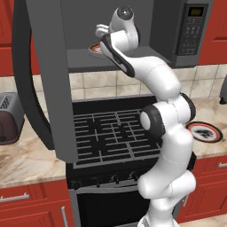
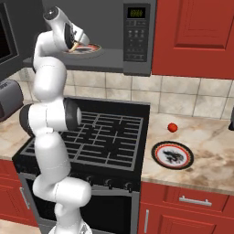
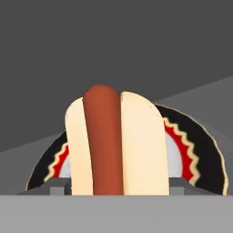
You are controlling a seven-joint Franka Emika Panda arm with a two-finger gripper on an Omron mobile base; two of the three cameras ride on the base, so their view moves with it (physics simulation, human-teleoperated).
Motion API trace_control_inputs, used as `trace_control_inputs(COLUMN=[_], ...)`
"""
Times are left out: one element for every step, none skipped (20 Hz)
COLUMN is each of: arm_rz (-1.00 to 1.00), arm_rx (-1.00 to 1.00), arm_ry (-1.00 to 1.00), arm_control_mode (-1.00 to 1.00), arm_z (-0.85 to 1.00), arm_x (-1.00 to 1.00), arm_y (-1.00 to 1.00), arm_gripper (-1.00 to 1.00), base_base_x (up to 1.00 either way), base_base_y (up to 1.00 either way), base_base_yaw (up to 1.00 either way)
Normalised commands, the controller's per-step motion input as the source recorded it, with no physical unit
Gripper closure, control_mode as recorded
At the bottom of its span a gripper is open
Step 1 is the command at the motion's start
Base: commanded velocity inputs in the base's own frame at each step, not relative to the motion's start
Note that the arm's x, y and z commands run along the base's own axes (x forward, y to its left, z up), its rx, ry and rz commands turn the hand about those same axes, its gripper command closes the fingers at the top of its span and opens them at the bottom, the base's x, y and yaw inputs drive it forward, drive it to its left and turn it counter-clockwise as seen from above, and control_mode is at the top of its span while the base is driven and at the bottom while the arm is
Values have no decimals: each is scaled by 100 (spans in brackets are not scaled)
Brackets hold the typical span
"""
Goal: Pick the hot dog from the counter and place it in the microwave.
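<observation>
Gripper (image 2: pixel 77 44) reaches into the open microwave (image 2: pixel 137 36), closed on the hot dog (image 3: pixel 116 143), which sits between its fingers just above the red-rimmed plate (image 3: pixel 191 150) on the microwave floor. The door (image 1: pixel 48 80) hangs wide open over the stove (image 1: pixel 113 133). Another plate (image 2: pixel 172 155) and a small red ball (image 2: pixel 172 127) lie on the counter (image 2: pixel 205 137).

You've got no readable text anywhere. The microwave (image 2: pixel 137 36) display (image 2: pixel 136 13) at 12 o'clock shows green digits, too blurred to read. Button labels are illegible too.
</observation>
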Motion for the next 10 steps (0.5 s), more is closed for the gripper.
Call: trace_control_inputs(arm_rz=[0,0,0,0,0,0,0,0,0,0], arm_rx=[0,0,0,0,0,0,0,0,0,0], arm_ry=[0,0,0,0,0,0,0,0,0,0], arm_control_mode=[-100,-100,-100,-100,-100,-100,-100,-100,-100,-100], arm_z=[0,0,0,0,0,0,-4,-3,-1,-4], arm_x=[44,44,41,34,24,12,15,22,24,16], arm_y=[0,0,0,0,0,0,0,0,0,0], arm_gripper=[100,100,100,100,100,100,100,100,100,100], base_base_x=[0,0,0,0,0,0,0,0,0,0], base_base_y=[0,0,0,0,0,0,0,0,0,0], base_base_yaw=[0,0,0,0,0,0,0,0,0,0])
